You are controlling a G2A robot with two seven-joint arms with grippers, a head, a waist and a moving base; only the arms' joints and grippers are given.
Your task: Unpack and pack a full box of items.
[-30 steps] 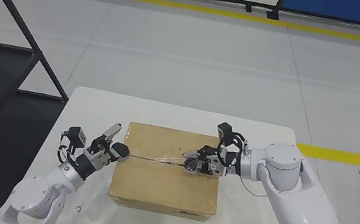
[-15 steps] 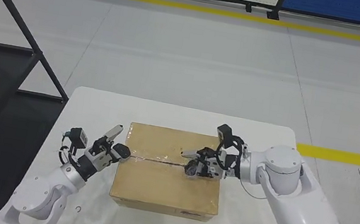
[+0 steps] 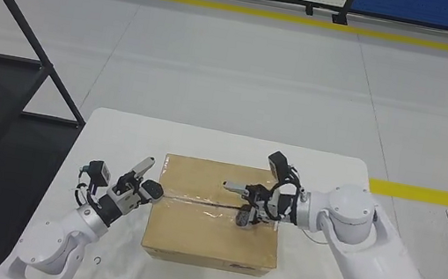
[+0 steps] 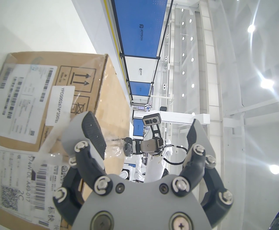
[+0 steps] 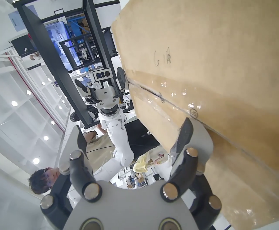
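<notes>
We see the box (image 3: pixel 214 227) shut in the middle of the white worktop (image 3: pixel 118 135), low in the centre of the top view frame. A seam (image 3: pixel 196 199) under clear tape (image 5: pixel 165 104) runs across its top from left to right.

The left pincer (image 3: pixel 149 178) sits at the box's left end, level with the seam, and gapes wide. In its wrist view (image 4: pixel 141 122) one pad (image 4: pixel 93 130) rests against the box's upper edge where the tape folds over. The other pad hangs clear of the cardboard. White labels (image 4: pixel 26 91) cover that end of the box.

The right pincer (image 3: pixel 240 203) is over the box top, right of centre, and is also spread wide. In its wrist view (image 5: pixel 133 130) one pad (image 5: pixel 184 135) lies on the cardboard just beside the seam, and the other stands in the air off the box. Neither pincer holds anything. Each wrist view catches the other pincer at the far end of the seam.
</notes>
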